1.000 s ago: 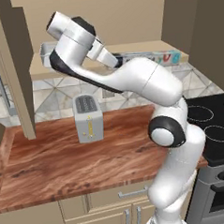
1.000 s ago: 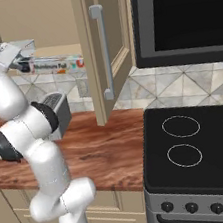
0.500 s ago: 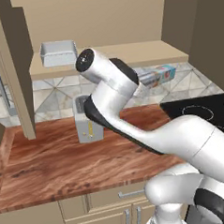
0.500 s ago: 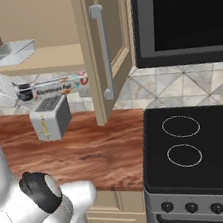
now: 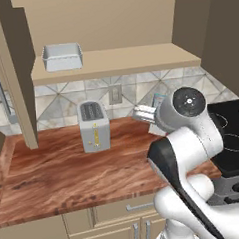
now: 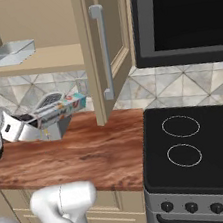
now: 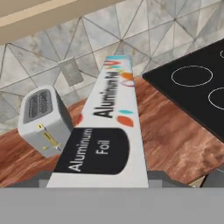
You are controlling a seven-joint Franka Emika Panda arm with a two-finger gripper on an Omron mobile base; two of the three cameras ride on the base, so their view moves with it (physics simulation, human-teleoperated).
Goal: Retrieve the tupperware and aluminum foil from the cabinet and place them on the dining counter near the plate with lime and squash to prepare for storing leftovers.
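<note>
My gripper (image 6: 33, 124) is shut on the aluminum foil (image 6: 58, 110), a long grey-white carton held level above the kitchen counter, in front of the toaster. In the hand view the aluminum foil (image 7: 105, 131) runs up from between my gripper (image 7: 101, 181) fingers, lettering facing the camera. Its blue end (image 5: 158, 98) peeks past my arm in the left base view. The tupperware (image 5: 62, 56) sits on the open cabinet's shelf (image 5: 123, 61), also visible as the tupperware (image 6: 10, 52) at upper left. The dining counter, plate, lime and squash are out of view.
A silver toaster (image 5: 94, 126) stands on the wood-grain counter (image 5: 64, 170) against the tiled wall. The cabinet door (image 6: 105, 48) hangs open with its bar handle facing out. A black stove (image 6: 200, 151) lies to the right, under a dark microwave (image 6: 185, 14).
My arm has swung out of the cabinet and down, carrying the aluminum foil from shelf height to just above the counter. The tupperware has stayed on the shelf.
</note>
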